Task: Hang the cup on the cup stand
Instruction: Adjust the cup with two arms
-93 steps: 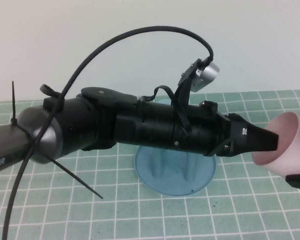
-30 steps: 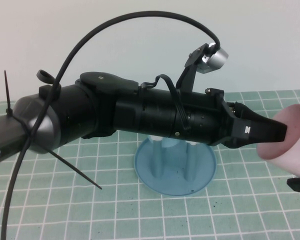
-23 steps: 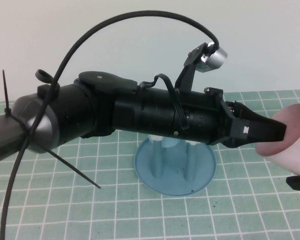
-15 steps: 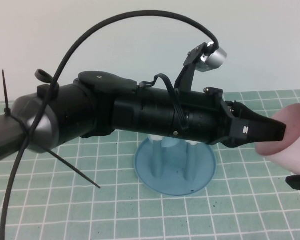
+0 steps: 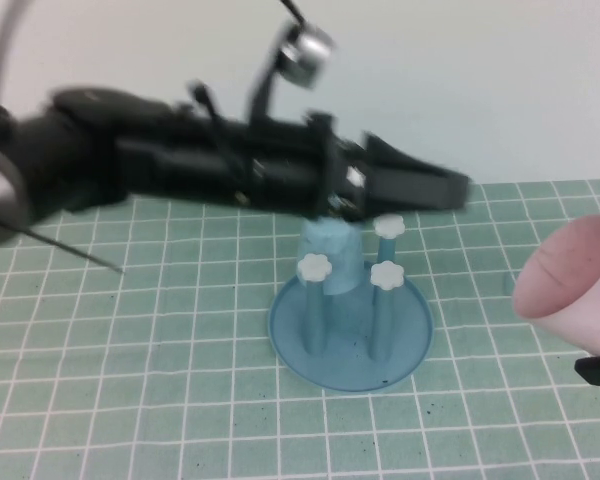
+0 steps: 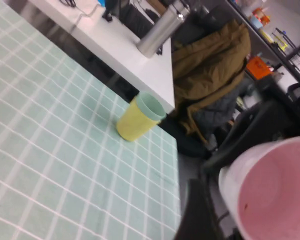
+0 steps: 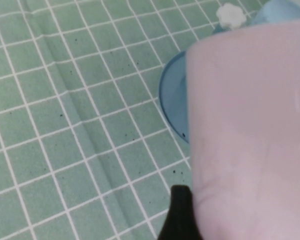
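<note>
The pale pink cup hangs tilted in the air at the right, mouth toward the left, with my right gripper shut on its lower part. Its wall fills the right wrist view beside one dark finger. The blue cup stand stands mid-table, left of the cup, with white flower knobs on its pegs. My left gripper hovers blurred above the stand, open and clear of the cup. The cup's dark pink inside faces the left wrist camera.
A light blue cup sits upside down on the stand's back peg. A yellow cup stands upright near the far edge of the green grid mat. Beyond that edge are a white desk and a chair.
My left gripper let go of the cup's rim and the arm swung back to the left and up, uncovering the stand. The cup stays in the right gripper.
</note>
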